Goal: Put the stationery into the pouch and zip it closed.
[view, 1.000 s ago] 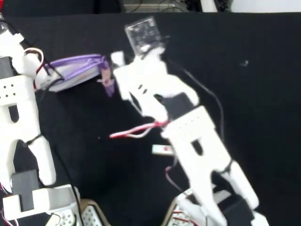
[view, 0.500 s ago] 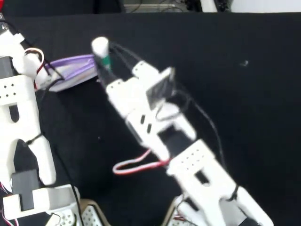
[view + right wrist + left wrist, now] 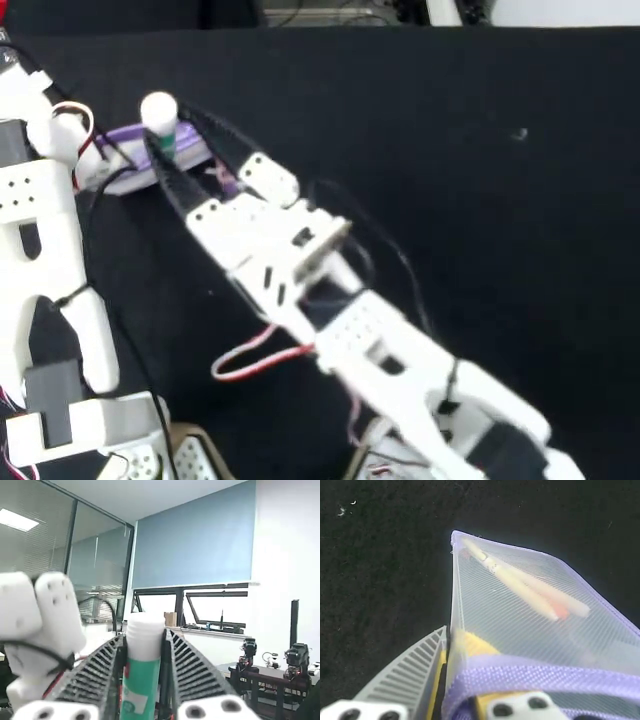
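I read the pouch (image 3: 530,630) as a flat, translucent sleeve of fine ribbed mesh with a woven purple band along its mouth. Two slim pale pens (image 3: 520,587) lie inside. The left gripper (image 3: 449,645) is clamped on the pouch's mouth edge, its ribbed grey finger (image 3: 412,672) against the mesh. The right gripper (image 3: 144,636) is closed around a cylindrical glue stick (image 3: 141,680) with a green body and a ridged white cap that projects past the fingertips. In the high view the stick overlaps the pouch's purple rim above the black table (image 3: 500,200); I cannot tell whether they touch.
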